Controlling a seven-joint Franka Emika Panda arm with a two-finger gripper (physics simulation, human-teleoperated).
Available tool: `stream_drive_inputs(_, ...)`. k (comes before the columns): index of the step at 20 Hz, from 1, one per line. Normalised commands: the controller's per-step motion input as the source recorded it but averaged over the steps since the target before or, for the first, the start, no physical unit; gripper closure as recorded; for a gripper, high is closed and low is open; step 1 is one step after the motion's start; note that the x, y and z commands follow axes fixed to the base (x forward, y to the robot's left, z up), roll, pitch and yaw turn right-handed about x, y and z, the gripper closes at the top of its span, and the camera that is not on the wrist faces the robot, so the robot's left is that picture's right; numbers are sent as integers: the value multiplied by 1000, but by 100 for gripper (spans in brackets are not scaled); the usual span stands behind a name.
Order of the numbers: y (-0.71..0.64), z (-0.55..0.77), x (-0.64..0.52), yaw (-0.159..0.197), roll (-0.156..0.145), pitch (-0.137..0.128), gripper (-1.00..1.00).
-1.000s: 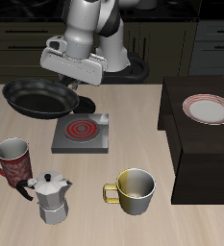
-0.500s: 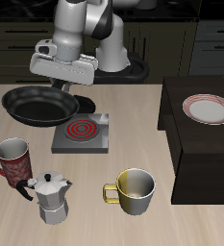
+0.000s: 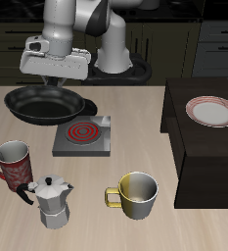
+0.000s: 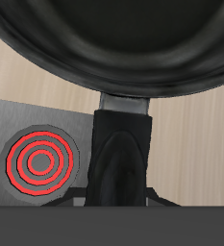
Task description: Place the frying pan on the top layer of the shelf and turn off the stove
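Observation:
The black frying pan (image 3: 42, 103) hangs just above the table beside the stove (image 3: 83, 135), whose spiral coil glows red. My gripper (image 3: 55, 80) sits at the pan's back rim, shut on its long handle (image 4: 121, 135). The wrist view is filled by the pan's bowl (image 4: 113, 38), with the handle running straight toward the camera and the stove (image 4: 41, 159) beside it. My fingertips are mostly hidden under the handle. The dark shelf (image 3: 199, 147) stands at the far side of the table from the pan.
A white red-rimmed plate (image 3: 211, 111) lies on the shelf's flat top. Near the front edge stand a red mug (image 3: 13, 162), a silver moka pot (image 3: 53, 201) and a yellow mug (image 3: 135, 194).
My gripper has swung sideways, away from the shelf. The pan has stayed in nearly the same spot beside the stove, turning with the hand.

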Motion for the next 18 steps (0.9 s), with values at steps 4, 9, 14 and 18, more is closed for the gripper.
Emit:
stream_drive_inputs(4, -177, 128, 90, 132, -31, -28, 100)
stream_drive_inputs(9, -161, 28, 107, 81, -22, -6, 100)
stream_drive_inputs(14, -12, 40, 53, 156, 13, -48, 100)
stream_drive_inputs(18, 109, 38, 47, 179, 28, -37, 100)
